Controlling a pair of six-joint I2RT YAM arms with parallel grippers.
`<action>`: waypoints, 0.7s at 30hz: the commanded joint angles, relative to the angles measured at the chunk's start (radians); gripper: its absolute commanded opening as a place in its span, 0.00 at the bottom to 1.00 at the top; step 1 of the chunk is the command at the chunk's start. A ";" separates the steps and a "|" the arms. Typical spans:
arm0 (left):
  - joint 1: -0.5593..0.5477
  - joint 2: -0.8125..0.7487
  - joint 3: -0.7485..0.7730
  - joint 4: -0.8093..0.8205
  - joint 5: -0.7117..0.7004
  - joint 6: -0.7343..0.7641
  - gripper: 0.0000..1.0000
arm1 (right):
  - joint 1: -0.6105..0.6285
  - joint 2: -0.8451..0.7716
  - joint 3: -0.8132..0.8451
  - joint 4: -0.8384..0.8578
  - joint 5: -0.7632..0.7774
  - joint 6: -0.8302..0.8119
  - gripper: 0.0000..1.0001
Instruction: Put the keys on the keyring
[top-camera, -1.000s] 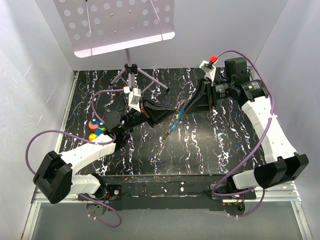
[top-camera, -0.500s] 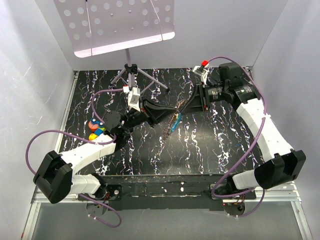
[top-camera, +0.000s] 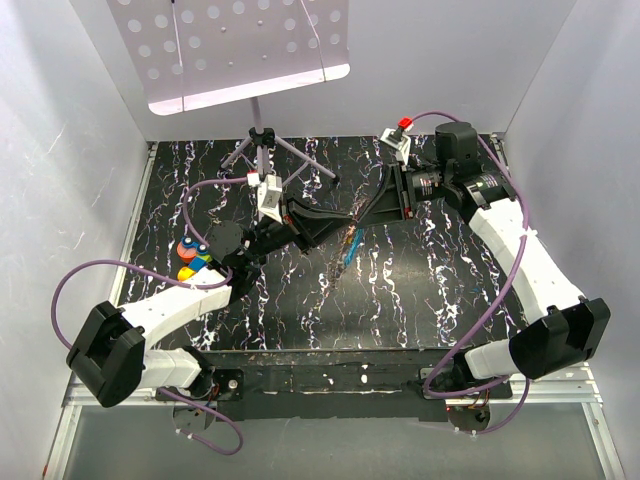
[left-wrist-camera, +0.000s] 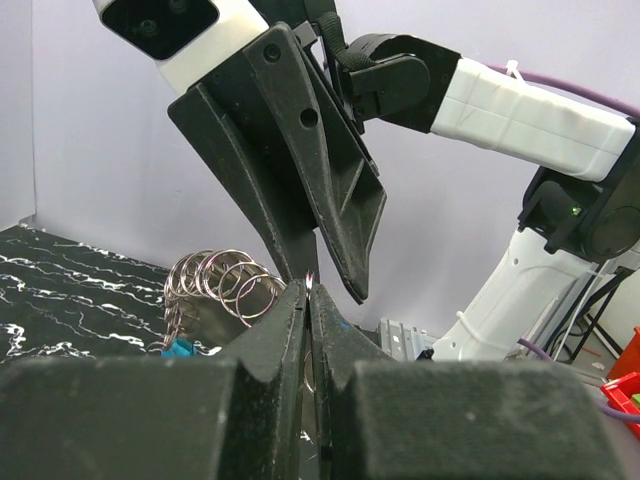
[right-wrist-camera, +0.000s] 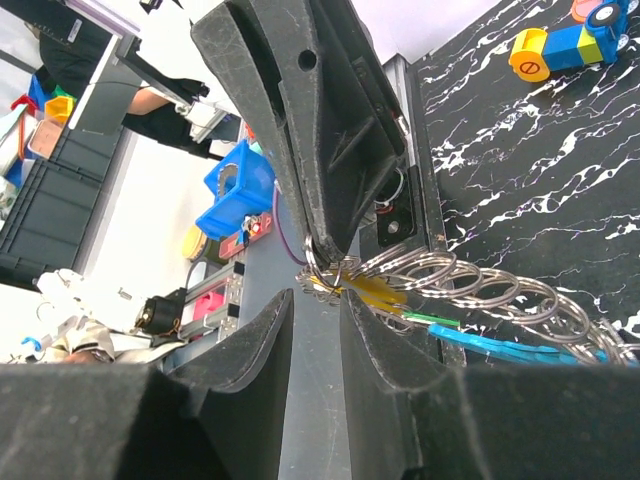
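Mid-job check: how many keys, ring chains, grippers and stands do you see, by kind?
keys: 3 (blue key, yellow key, green key)
ring chain: 1
grippers: 2 (left gripper, right gripper)
stand: 1
total: 7

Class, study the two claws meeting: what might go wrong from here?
The left claw pinches only a thin ring of the keyring chain, which might slip free. The right claw is almost against it, so they may collide. The yellow key near that ring may drop.
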 joint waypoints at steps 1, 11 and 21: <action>0.003 -0.032 0.011 0.013 -0.025 0.029 0.00 | 0.004 -0.017 -0.004 0.055 -0.042 0.029 0.34; 0.005 -0.040 0.003 0.029 -0.034 0.045 0.00 | 0.006 0.003 -0.024 0.095 0.016 0.093 0.27; 0.003 -0.052 -0.001 0.012 -0.048 0.077 0.00 | 0.013 0.009 -0.065 0.190 -0.007 0.190 0.07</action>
